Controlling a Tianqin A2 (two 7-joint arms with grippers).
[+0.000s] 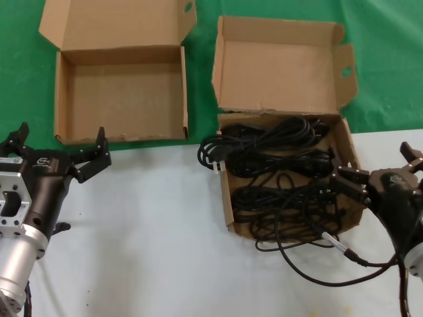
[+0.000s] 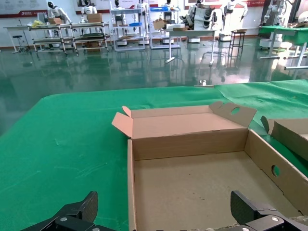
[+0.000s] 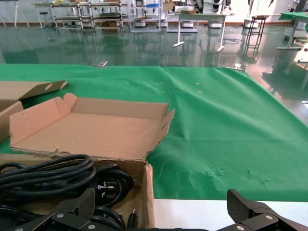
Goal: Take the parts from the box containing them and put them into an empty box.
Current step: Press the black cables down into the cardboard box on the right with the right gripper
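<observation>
Several black power cords [image 1: 284, 168] lie coiled in the squarish cardboard box [image 1: 351, 148] with a winged lid, at the right. One plug [image 1: 213, 156] hangs over its left wall. A cable loop [image 1: 310, 267] spills over its front onto the white table. My right gripper [image 1: 380, 166] is open at the box's right wall, one finger over the cords and one outside. In the right wrist view the gripper [image 3: 161, 202] straddles that wall [image 3: 147, 192], with cords [image 3: 53, 175] beside it. My left gripper [image 1: 61, 142] is open and empty in front of the wider empty box [image 1: 122, 99]. The left wrist view shows the gripper [image 2: 166, 207] and this box [image 2: 192, 183].
Both boxes sit where the green cloth [image 1: 383, 59] meets the white table [image 1: 152, 231]. Their lids [image 1: 277, 63] stand open towards the back. The empty box's flat lid [image 1: 112, 23] has an oval hole near one corner.
</observation>
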